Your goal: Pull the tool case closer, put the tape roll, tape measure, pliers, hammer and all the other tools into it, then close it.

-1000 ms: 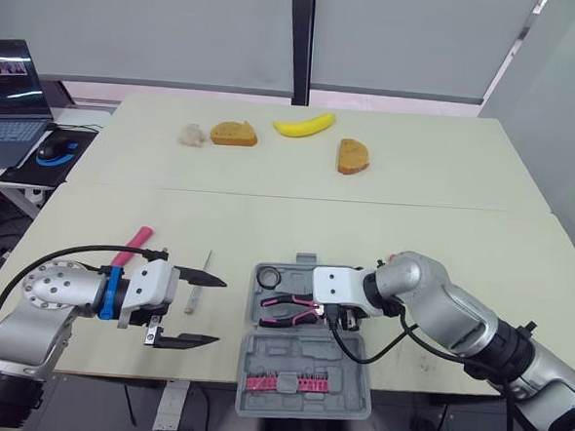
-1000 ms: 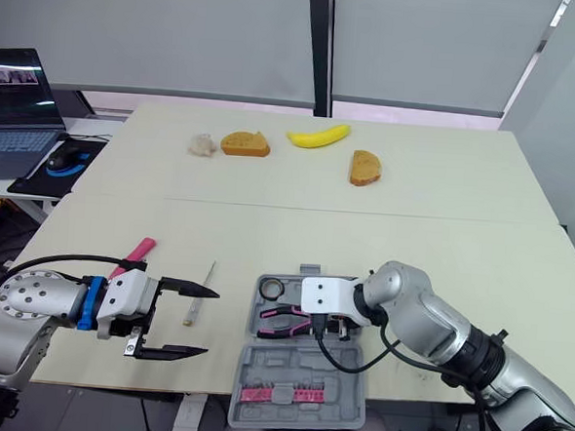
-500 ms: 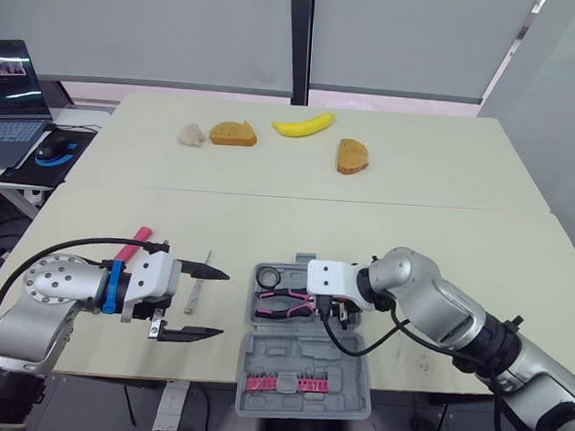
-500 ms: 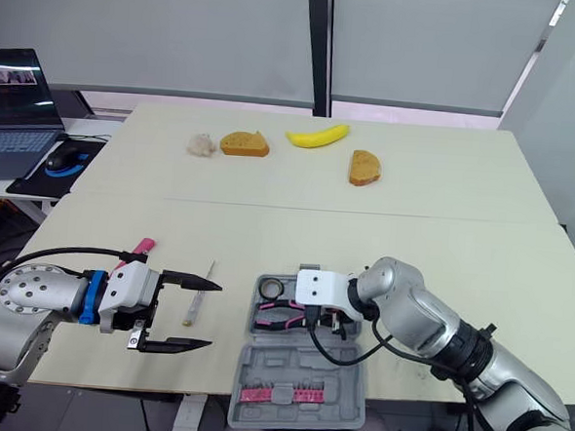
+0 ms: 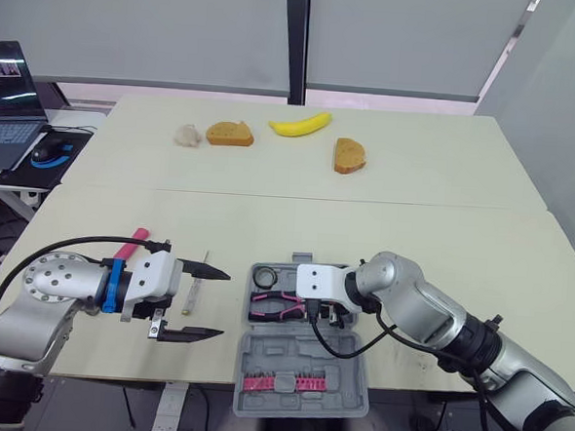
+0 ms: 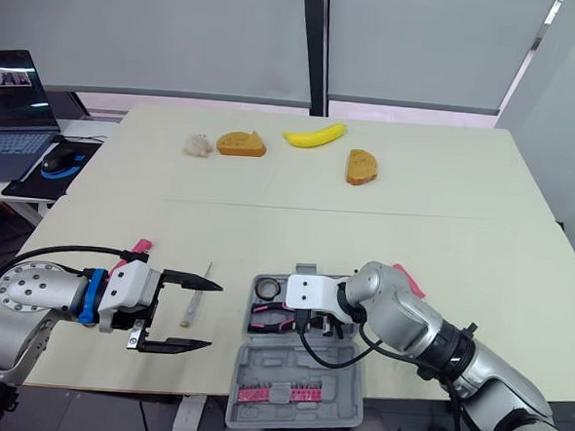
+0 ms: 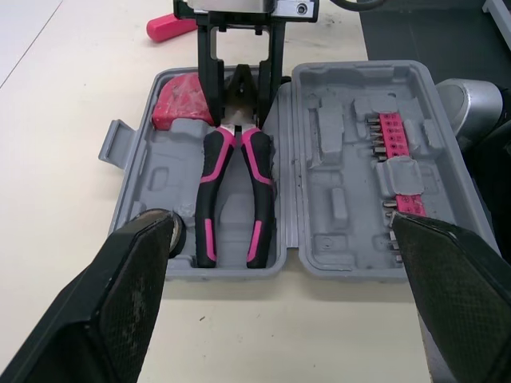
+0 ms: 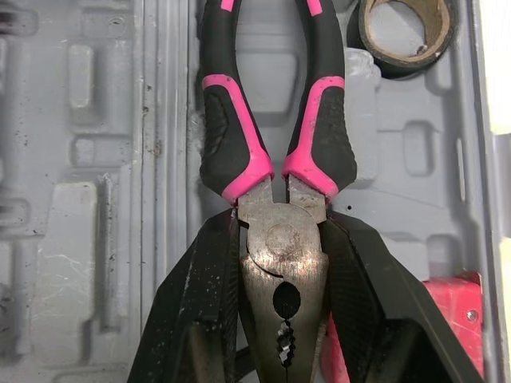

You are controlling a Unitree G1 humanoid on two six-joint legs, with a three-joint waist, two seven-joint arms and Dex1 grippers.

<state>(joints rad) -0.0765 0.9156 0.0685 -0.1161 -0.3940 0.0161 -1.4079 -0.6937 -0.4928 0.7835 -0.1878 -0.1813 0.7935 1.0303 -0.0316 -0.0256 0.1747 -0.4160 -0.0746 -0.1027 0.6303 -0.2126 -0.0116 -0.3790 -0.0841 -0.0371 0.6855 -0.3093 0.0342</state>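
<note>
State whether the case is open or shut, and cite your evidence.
Open. The case lies spread flat with both moulded halves facing up, and the pliers and bit strip inside are exposed.

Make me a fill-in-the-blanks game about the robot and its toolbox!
The right pincer is closed on the pink-handled ____ lying inside the tool case. The left pincer hovers over the table with its fingers ____. The yellow fruit on the far table is a ____. Missing words: pliers, open, banana.
</note>
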